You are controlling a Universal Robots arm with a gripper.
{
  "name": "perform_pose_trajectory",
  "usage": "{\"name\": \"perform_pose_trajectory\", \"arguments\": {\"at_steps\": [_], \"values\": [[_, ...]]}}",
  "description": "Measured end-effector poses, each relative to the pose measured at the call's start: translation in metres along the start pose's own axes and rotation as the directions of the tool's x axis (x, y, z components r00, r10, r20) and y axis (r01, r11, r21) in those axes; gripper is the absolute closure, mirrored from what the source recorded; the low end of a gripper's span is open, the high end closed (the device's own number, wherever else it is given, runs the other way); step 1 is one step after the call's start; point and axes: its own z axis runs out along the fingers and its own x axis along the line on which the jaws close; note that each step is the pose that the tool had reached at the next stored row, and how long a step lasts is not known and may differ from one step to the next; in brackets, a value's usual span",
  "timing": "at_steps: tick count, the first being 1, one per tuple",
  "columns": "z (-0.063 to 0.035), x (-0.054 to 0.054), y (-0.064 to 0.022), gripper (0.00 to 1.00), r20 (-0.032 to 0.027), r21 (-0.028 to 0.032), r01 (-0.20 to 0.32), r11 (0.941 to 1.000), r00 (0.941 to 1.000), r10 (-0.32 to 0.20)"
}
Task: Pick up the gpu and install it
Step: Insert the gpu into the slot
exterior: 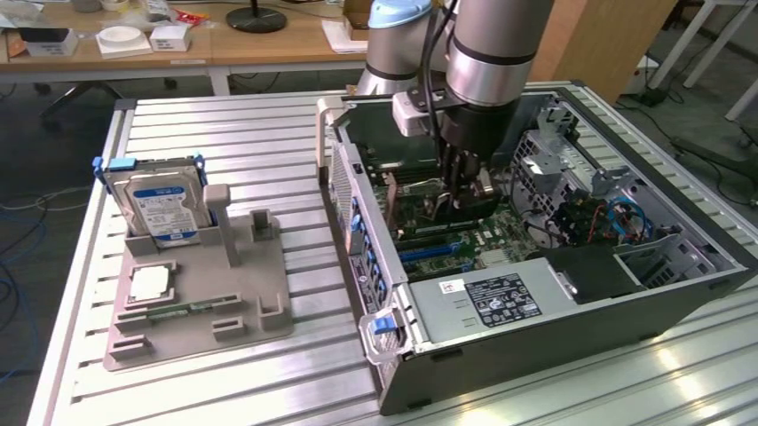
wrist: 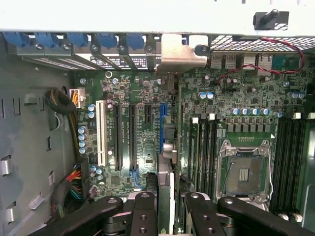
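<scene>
Gripper (wrist: 166, 209): lowered inside the open computer case (exterior: 663, 293), fingers (wrist: 145, 216) clamped on the gpu.
Gpu (wrist: 166, 162): held edge-on over the blue slot (wrist: 163, 112) on the motherboard (wrist: 246, 93), bracket (wrist: 179, 51) at the case's rear wall.
Room: black slots (wrist: 132, 135) lie beside on one side, memory slots (wrist: 202, 142) close on the other.
Rack (exterior: 195, 302): hard drive (exterior: 160, 202) stands well apart, on the exterior view's left.

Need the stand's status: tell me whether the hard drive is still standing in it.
Yes, the hard drive stands upright in the grey stand.

A lab: slatted aluminium workbench (exterior: 237, 124), desks (exterior: 177, 49) behind (cluttered).
</scene>
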Motion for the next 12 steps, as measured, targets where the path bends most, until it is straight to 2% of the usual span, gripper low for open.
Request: {"name": "perform_pose_trajectory", "arguments": {"at_steps": [12], "values": [[0.0018,0.0023,0.0011,0.74,0.0002,0.0000,0.000,1.0000,1.0000,0.000]]}}
